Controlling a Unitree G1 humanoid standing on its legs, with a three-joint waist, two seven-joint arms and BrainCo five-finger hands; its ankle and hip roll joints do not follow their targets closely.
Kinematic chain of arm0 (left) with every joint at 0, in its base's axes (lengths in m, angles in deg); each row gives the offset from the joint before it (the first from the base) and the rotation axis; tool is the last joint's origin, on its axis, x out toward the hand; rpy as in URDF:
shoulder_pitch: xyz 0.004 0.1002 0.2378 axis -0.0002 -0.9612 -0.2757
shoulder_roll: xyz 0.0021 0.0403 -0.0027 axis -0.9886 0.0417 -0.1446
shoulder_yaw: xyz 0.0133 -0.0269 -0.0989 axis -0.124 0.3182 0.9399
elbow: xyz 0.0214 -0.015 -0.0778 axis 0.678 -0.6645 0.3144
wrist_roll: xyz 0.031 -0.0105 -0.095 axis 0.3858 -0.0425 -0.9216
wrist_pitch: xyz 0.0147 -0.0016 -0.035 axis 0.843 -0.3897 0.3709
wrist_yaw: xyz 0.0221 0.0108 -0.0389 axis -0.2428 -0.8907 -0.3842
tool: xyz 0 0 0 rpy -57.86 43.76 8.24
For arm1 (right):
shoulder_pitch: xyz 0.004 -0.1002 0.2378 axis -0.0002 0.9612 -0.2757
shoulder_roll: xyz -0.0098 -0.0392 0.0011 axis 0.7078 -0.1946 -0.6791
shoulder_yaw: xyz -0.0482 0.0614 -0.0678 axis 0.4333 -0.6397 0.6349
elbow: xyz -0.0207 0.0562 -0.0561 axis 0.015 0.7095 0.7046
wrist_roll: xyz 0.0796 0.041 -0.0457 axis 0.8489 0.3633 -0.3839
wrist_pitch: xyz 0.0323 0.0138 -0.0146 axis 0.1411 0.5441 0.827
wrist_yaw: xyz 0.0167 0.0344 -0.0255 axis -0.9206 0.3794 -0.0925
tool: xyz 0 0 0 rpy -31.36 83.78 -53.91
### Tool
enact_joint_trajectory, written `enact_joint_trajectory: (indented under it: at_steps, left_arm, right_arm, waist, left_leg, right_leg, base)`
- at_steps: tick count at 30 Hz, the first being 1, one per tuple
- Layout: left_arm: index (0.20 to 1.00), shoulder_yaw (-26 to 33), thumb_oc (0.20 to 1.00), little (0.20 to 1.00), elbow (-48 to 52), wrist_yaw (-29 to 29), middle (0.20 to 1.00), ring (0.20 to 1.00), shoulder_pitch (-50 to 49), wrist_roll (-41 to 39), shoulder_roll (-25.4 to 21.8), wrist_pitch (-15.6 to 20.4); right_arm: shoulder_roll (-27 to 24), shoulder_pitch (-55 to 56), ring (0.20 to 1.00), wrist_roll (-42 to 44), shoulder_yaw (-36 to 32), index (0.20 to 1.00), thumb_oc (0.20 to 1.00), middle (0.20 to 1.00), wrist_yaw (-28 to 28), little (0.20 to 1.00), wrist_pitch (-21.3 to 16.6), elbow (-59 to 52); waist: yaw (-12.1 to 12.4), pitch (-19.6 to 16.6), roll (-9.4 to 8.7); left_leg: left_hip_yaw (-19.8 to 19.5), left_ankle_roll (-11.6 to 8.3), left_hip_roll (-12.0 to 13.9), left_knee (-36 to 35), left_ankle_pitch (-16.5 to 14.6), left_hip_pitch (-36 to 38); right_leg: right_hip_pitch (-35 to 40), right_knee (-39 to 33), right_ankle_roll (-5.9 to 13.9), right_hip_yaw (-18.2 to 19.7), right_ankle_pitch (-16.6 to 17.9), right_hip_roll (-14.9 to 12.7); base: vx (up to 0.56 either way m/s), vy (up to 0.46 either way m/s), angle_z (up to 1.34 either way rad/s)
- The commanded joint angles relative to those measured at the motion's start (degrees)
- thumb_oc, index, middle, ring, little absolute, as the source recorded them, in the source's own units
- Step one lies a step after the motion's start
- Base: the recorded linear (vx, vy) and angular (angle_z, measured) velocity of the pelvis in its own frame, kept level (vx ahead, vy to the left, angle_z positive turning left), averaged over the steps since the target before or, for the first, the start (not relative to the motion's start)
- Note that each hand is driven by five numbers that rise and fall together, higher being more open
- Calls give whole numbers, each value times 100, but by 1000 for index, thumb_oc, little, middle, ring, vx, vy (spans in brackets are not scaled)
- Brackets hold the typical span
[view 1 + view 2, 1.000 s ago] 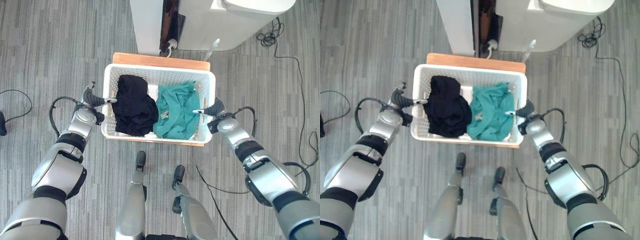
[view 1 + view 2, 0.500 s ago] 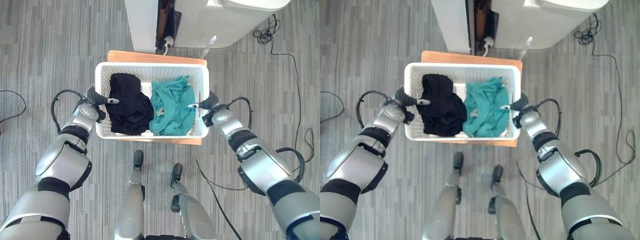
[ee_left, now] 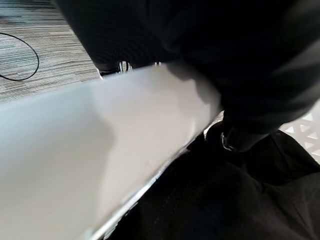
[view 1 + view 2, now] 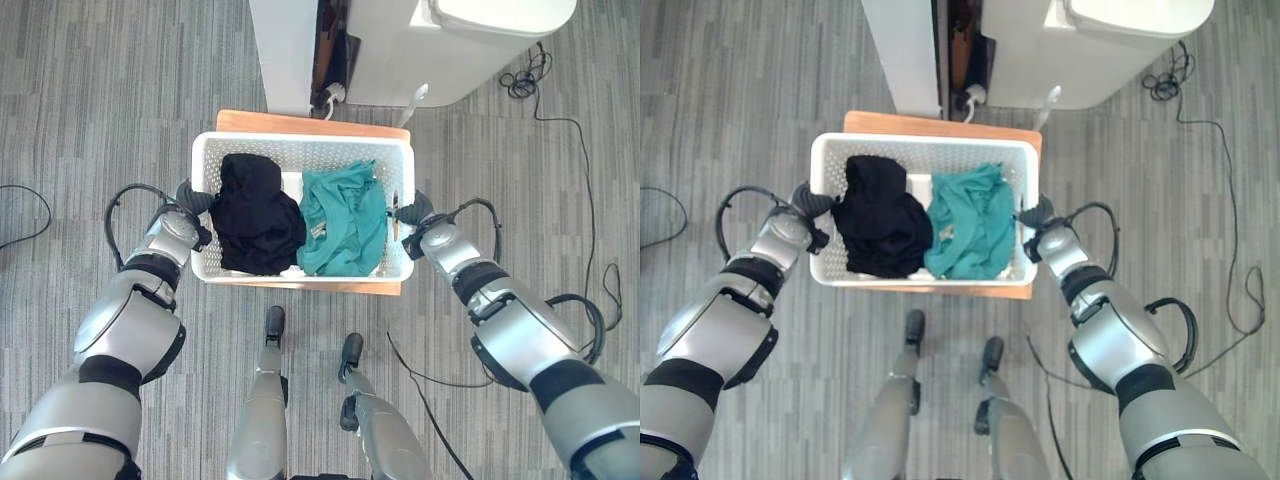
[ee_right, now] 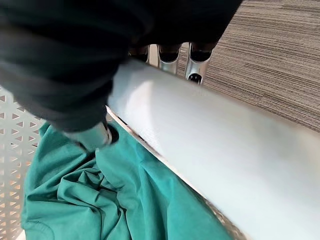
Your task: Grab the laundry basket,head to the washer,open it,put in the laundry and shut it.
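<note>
Silver fingers of the right hand [image 5: 100, 135] curled over the right rim of the white laundry basket [image 4: 300, 147], thumb inside against green cloth [image 4: 345, 222]. Left hand [image 4: 187, 205] clamped likewise on the left rim, thumb touching black cloth [image 4: 255, 212]. Basket on a wooden stand [image 4: 310, 125], just before the white washer [image 4: 450, 45].

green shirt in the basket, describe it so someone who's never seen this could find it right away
Start at the big white washer at the top of the head views; just below it a white perforated laundry basket sits on a wooden board. The green shirt is the crumpled teal cloth in the basket's half by the robot's right hand, beside a black garment in the other half.
</note>
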Motion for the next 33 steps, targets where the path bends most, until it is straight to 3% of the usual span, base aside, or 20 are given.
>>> enact_joint_trajectory:
  at_steps: [1,10,17,24,26,33]
  left_arm:
    - [200,-118,200,200,-471,-23,200,200,170,178,302,70]
    - [200,-41,200,200,-123,-162,200,200,-169,255,289,134]
    - [200,161,200,200,1005,-125,200,200,-950,68,81,296]
    - [200,382,200,200,2447,158,200,200,-2062,179,-211,328]
    - [200,539,200,200,3223,414,200,200,-2835,126,-251,317]
    - [200,618,200,200,3826,832,200,200,-3808,160,-82,226]
  right_arm:
    - [69,-83,200,-337,44,200,200,200,-34,200,-108,-43]
    - [-144,202,200,-383,-160,200,200,200,10,200,-118,-307]
    - [-737,1010,200,-408,-635,200,200,200,-71,200,-124,-1309]
    - [-1392,2246,200,-622,-1309,200,200,200,-389,200,-105,-2465]
    - [-1683,2917,200,-770,-1690,200,200,200,-635,200,-78,-2892]
    - [-1823,3856,200,-861,-2269,200,200,200,-897,200,-54,-3097]
  waist:
    - [0,260,-26]
    - [-15,109,12]
    - [-20,-278,57]
    - [-102,-752,136]
    - [-151,-1028,196]
    - [-193,-1627,248]
  left_leg:
    - [30,-57,30,-86,-85,136]
    - [39,-48,18,-89,-147,278]
    - [91,7,2,-84,-326,695]
    - [192,75,-1,18,-609,1351]
    - [227,128,-10,92,-757,1671]
    - [215,129,14,45,-898,2168]
  right_leg:
    - [-292,204,456,167,356,-503]
    - [-190,223,461,185,306,-513]
    - [162,321,464,202,140,-538]
    - [696,512,476,209,-101,-597]
    - [948,625,466,234,-243,-595]
    - [1459,565,446,219,-439,-569]
  base:
    - [0,0,0]
    - [0,0,0]
    - [32,-15,-1]
    - [83,-8,-2]
    - [96,4,-9]
    - [83,-35,-8]
